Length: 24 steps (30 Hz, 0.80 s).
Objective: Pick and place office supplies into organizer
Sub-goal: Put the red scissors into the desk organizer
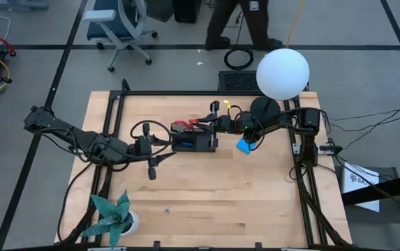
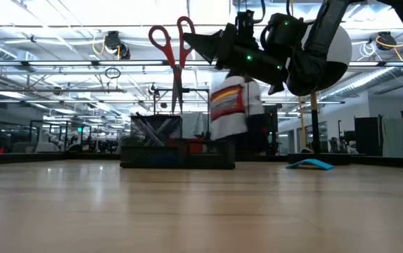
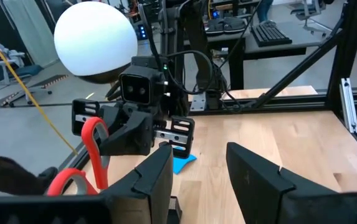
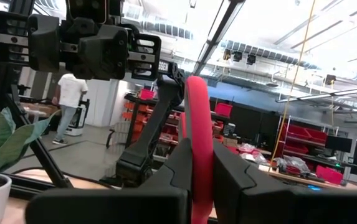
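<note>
Red-handled scissors (image 2: 175,63) hang upright over the black organizer (image 2: 176,151), handles up and blades down, with my right gripper (image 2: 200,43) shut on one handle. Whether the blade tips are inside the organizer I cannot tell. The organizer (image 1: 194,141) sits mid-table. A blue notepad (image 1: 245,145) lies flat on the table to its right. A tiny blue piece (image 1: 166,208) lies nearer the front edge. My left gripper (image 3: 206,180) hovers open just left of the organizer, with nothing between its fingers. My right gripper pinches one red handle loop (image 4: 198,124) of the scissors between its two fingers. It comes from the table's right, slanting slightly upward. The scissors are lifted clear and hang upright below the hold, blades (image 2: 176,91) pointing down toward the organizer.
A lamp with a white globe (image 1: 282,73) and a round black base (image 1: 264,108) stands behind the right arm. A teal paper plant (image 1: 112,216) in a white pot sits at the front left. A person (image 2: 229,112) stands beyond the table's far edge.
</note>
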Available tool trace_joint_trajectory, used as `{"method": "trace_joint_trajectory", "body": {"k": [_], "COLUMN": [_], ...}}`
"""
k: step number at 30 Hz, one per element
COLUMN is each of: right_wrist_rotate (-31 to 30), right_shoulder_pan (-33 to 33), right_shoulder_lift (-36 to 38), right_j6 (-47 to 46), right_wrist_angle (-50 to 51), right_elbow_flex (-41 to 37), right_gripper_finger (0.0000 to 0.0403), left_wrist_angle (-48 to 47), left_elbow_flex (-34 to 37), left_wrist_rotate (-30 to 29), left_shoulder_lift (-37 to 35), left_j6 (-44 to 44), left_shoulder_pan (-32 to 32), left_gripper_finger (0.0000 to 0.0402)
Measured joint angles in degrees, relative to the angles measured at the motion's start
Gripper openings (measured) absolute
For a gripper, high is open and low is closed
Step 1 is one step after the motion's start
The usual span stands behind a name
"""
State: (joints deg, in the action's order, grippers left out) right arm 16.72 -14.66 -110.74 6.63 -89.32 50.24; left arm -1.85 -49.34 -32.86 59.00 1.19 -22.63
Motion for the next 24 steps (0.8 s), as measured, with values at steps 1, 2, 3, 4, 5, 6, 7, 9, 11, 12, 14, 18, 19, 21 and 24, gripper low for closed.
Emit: {"method": "trace_joint_trajectory", "body": {"k": [1, 2, 3, 4, 5, 6, 7, 9, 11, 12, 14, 18, 19, 21, 24], "right_wrist_rotate": [0.0, 0.1, 0.1, 0.1, 0.1, 0.1, 0.1, 0.1, 0.1, 0.1, 0.1, 0.2, 0.2, 0.5, 1.9], "right_shoulder_pan": [0.0, 0.0, 0.0, 0.0, 0.0, 0.0, 0.0, 0.0, 0.0, 0.0, 0.0, 0.0, 0.0, 0.0, 0.0], "right_shoulder_lift": [0.0, 0.0, 0.0, 0.0, 0.0, 0.0, 0.0, 0.0, 0.0, 0.0, 0.0, 0.0, -0.3, -1.1, -3.2], "right_j6": [0.0, 0.0, 0.0, 0.0, -0.1, -0.2, -0.2, -0.3, -0.5, -0.6, -0.6, -0.6, -0.5, -0.7, -2.1], "right_wrist_angle": [0.0, 0.0, 0.0, -0.1, -0.1, -0.3, -0.3, -0.4, -0.4, -0.5, -0.5, -0.5, -0.6, -0.5, -0.5], "right_elbow_flex": [0.0, 0.0, 0.0, 0.0, 0.0, 0.0, 0.0, 0.0, 0.0, 0.0, 0.0, 0.0, 0.1, 0.8, 3.5], "right_gripper_finger": [0.0021, 0.0021, 0.0021, 0.0021, 0.0021, 0.0021, 0.0021, 0.0021, 0.0021, 0.0021, 0.0021, 0.0021, 0.0021, 0.0021, 0.0021], "left_wrist_angle": [0.0, 0.0, 0.0, 0.0, 0.0, 0.0, 0.0, 0.0, 0.0, 0.0, 0.0, 0.0, 0.0, 0.0, -0.1], "left_elbow_flex": [0.0, 0.0, 0.0, 0.0, 0.0, 0.0, 0.0, 0.0, 0.0, 0.0, 0.0, 0.0, 0.0, 0.0, 0.0], "left_wrist_rotate": [0.0, 0.0, 0.0, 0.0, 0.0, 0.0, 0.0, 0.0, 0.0, 0.0, 0.0, 0.0, 0.0, 0.0, 0.0], "left_shoulder_lift": [0.0, 0.0, 0.0, 0.0, 0.0, 0.0, 0.0, 0.0, 0.0, 0.0, 0.0, 0.0, 0.0, 0.0, 0.0], "left_j6": [0.0, 0.0, 0.0, 0.0, 0.0, 0.0, 0.0, 0.0, 0.0, 0.0, 0.0, 0.0, 0.0, 0.0, 0.0], "left_shoulder_pan": [0.0, 0.0, 0.0, 0.0, 0.0, 0.0, 0.0, 0.0, 0.0, 0.0, 0.0, 0.0, 0.0, 0.0, 0.0], "left_gripper_finger": [0.0159, 0.0159, 0.0159, 0.0159, 0.0159, 0.0159, 0.0159, 0.0159, 0.0159, 0.0159, 0.0159, 0.0159, 0.0159, 0.0159, 0.0159]}}
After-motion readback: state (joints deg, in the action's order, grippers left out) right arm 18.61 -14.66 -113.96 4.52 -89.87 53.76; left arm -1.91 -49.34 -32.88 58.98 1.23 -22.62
